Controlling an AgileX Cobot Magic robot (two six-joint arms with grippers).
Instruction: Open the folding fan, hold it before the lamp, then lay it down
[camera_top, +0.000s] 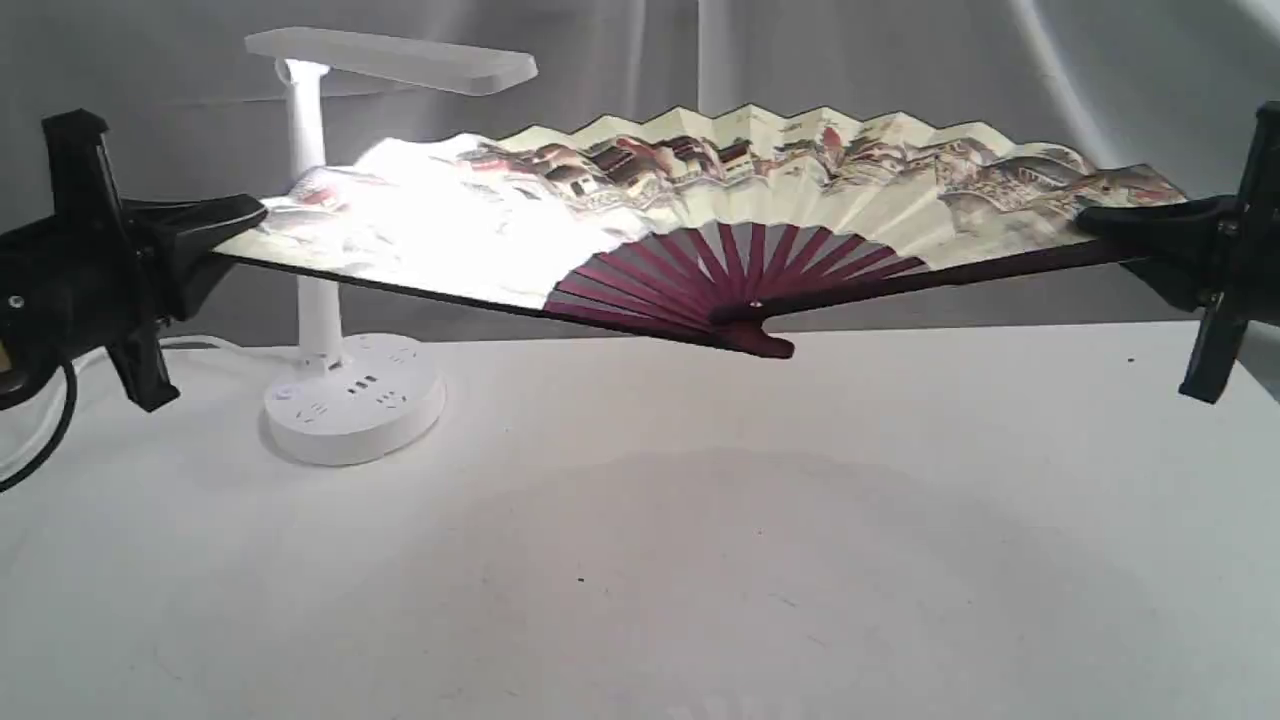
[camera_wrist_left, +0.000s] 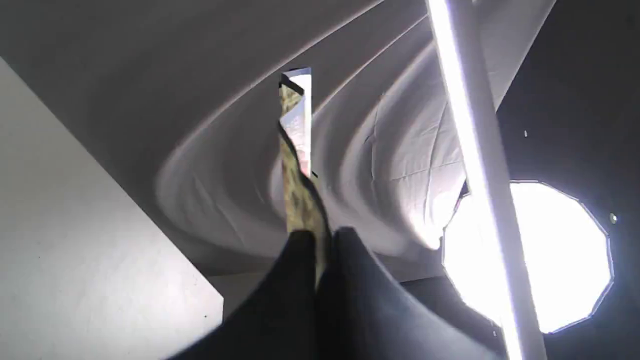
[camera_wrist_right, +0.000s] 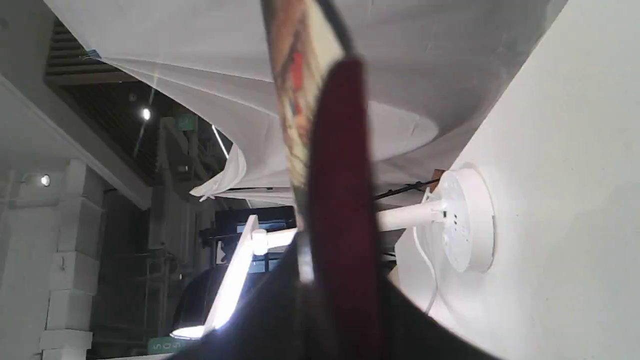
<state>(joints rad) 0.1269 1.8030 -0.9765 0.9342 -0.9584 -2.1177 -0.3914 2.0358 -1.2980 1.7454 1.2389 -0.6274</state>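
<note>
The folding fan (camera_top: 760, 200) is spread fully open and held in the air above the white table (camera_top: 700, 540), its painted cream leaf facing the exterior view and its purple ribs meeting at the pivot low in the middle. My left gripper (camera_top: 235, 215) is shut on the fan's left guard stick; in the left wrist view the fan (camera_wrist_left: 297, 165) shows edge-on between the black fingers (camera_wrist_left: 295, 280). My right gripper (camera_top: 1115, 225) is shut on the right guard stick (camera_wrist_right: 340, 190). The lamp (camera_top: 330, 250) stands lit behind the fan's left end, washing that part white.
The lamp's round base (camera_top: 352, 400) with sockets rests on the table at the left, its white cord (camera_top: 195, 343) trailing off behind my left arm. A grey cloth backdrop (camera_top: 900, 60) hangs behind. A bright studio light (camera_wrist_left: 550, 255) shows in the left wrist view.
</note>
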